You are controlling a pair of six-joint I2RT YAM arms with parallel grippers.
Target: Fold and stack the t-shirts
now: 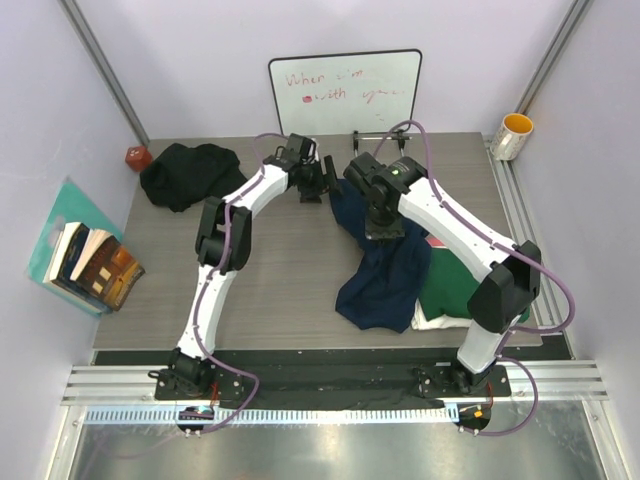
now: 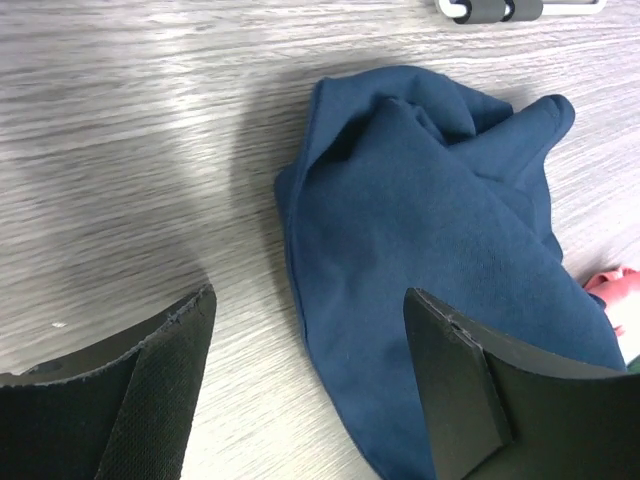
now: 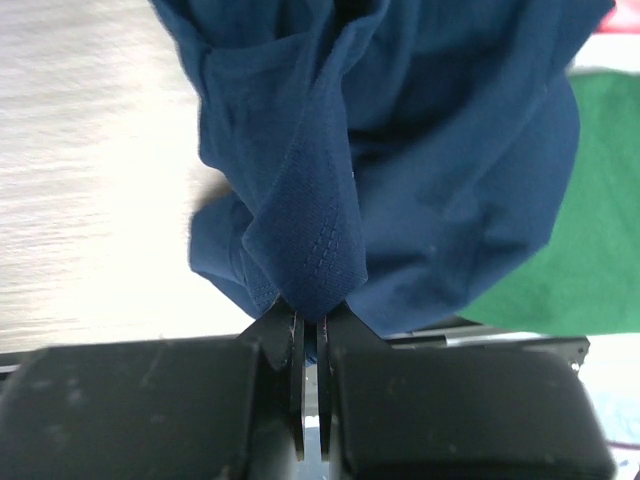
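The navy t-shirt hangs crumpled in mid-table, and my right gripper is shut on a stitched hem fold of it; the jaws pinch the cloth. My left gripper hovers open over the shirt's far end, its fingers astride the cloth edge without touching it. Under the navy shirt at the right lies a dark green t-shirt on a cream-white one, with a pink-red bit showing. The black t-shirt is heaped at the back left.
A whiteboard with red writing leans on the back wall. A yellow-lined mug stands at the back right. Books lie off the table's left edge, and a small red object sits at the back left corner.
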